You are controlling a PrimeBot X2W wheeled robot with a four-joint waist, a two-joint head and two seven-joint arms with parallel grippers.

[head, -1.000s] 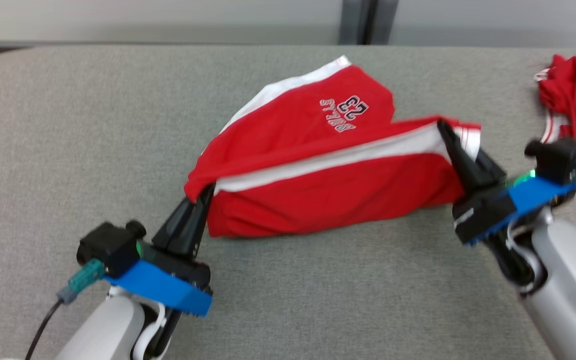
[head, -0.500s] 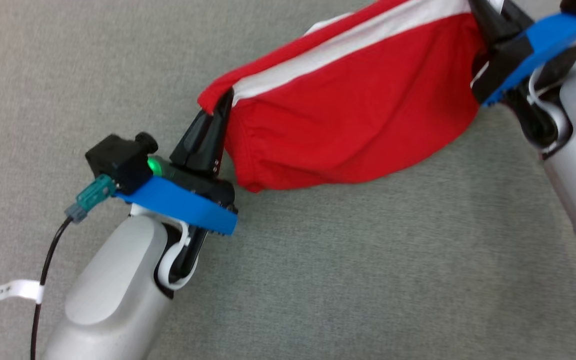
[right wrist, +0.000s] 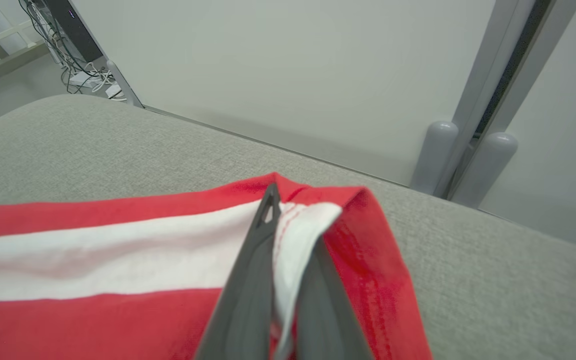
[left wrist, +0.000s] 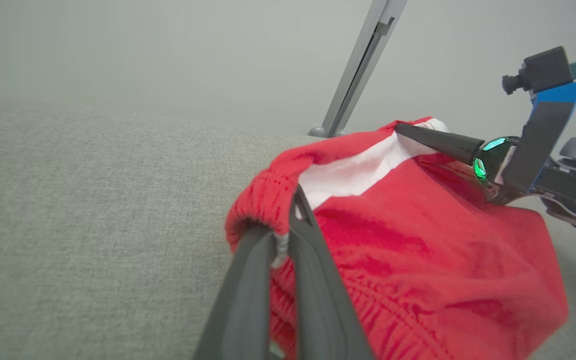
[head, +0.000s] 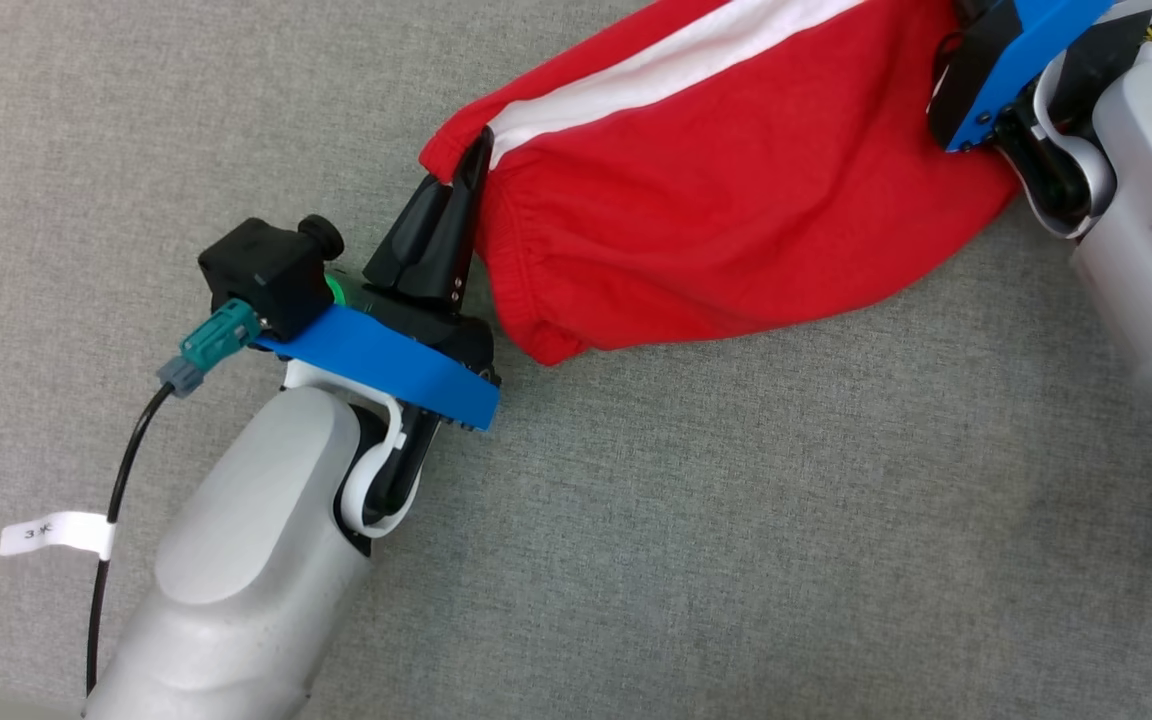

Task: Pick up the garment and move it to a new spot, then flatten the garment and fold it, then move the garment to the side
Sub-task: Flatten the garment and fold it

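The garment (head: 726,200), red knit with a broad white stripe along its upper edge and a gathered hem, is held stretched above the grey padded surface (head: 636,560). One end is pinched by the left gripper (head: 481,155), the other by the right gripper (right wrist: 271,197). Its body is seen sagging toward that surface; whether it touches cannot be told.

White tag (head: 54,534) on black cable (head: 122,478), a "3", rest too blurred

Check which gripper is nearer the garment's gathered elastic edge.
Left. The left gripper is shut on the garment right at that elastic edge; the right gripper is shut on the opposite striped end.
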